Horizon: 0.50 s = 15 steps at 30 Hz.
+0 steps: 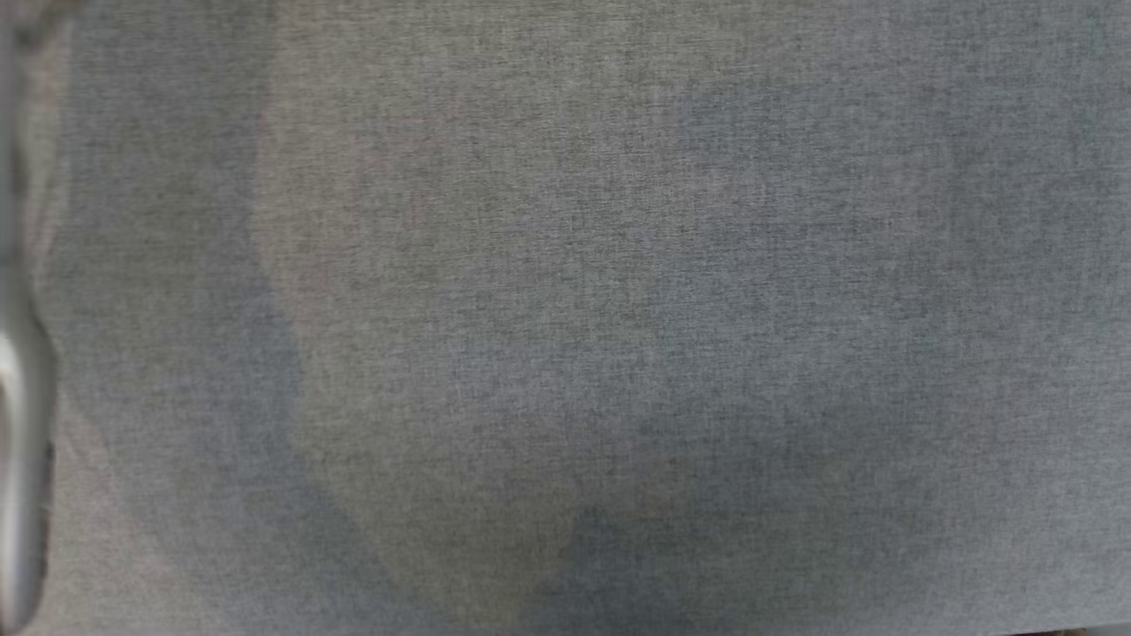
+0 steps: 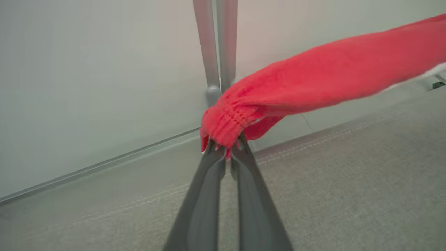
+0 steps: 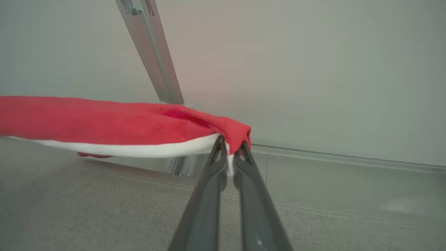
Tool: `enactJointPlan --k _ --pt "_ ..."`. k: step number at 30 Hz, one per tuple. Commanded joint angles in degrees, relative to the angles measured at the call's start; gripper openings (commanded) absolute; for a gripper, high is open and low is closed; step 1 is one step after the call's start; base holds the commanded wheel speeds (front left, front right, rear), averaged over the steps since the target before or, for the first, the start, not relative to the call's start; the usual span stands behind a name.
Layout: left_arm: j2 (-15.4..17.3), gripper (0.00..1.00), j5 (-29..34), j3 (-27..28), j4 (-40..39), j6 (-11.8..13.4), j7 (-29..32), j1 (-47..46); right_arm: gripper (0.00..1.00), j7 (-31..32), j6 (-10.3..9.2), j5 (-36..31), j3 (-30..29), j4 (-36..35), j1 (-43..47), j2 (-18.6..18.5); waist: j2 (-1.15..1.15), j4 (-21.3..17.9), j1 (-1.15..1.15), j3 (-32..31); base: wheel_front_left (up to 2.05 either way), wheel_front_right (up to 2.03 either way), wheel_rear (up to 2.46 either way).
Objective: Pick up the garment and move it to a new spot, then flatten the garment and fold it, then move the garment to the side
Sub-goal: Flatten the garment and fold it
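Observation:
The garment (image 2: 324,73) is red knit with a ribbed cuff and a white edge. In the left wrist view it stretches from the upper right down to my left gripper (image 2: 226,148), which is shut on the ribbed cuff end, held above the grey fabric surface (image 2: 348,181). In the right wrist view the garment (image 3: 104,122) runs in from the left as a taut red band with a white lower edge, and my right gripper (image 3: 230,146) is shut on its end. The cloth hangs lifted between the two grippers.
The grey woven surface (image 1: 565,318) spreads across the head view, with a blurred pale object (image 1: 22,442) at its left edge. A metal frame post (image 2: 216,45) rises behind the garment, before a pale wall. The same kind of post (image 3: 153,52) slants in the right wrist view.

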Motion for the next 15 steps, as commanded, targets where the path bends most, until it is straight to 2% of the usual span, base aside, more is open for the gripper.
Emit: enactJointPlan --k 1,5,8,12,15 --pt "0.7 0.0 -1.5 -1.5 -1.1 -0.3 -0.9 2.1 0.0 -0.8 -0.08 1.2 -0.1 -1.0 3.2 -1.4 0.0 -0.8 -0.02 -0.1 0.0 0.0 0.0" --pt "3.0 0.0 -5.9 -8.7 -5.2 -0.2 -3.2 11.6 0.0 -2.7 -0.08 4.6 0.9 -3.4 14.0 -5.8 0.0 -0.2 -0.02 -3.9 0.0 0.0 0.0" --pt "4.8 0.0 -9.7 -13.3 -10.1 -0.2 -4.6 19.2 0.0 -3.6 -0.08 7.3 1.6 -7.8 25.0 -8.9 0.0 1.2 -0.02 -9.1 0.0 0.0 0.0" --pt "7.9 0.0 -12.1 -16.9 -15.3 -0.2 -5.3 31.0 0.0 -3.1 -0.08 9.7 0.8 -15.6 40.9 -9.5 0.0 1.5 -0.02 -17.2 0.0 0.0 0.0" --pt "9.6 0.0 -13.2 -18.5 -19.1 1.6 -5.4 40.4 0.0 -2.4 -0.08 11.6 -0.2 -21.2 52.5 -8.8 0.0 1.3 -0.02 -22.8 0.0 0.0 0.0"
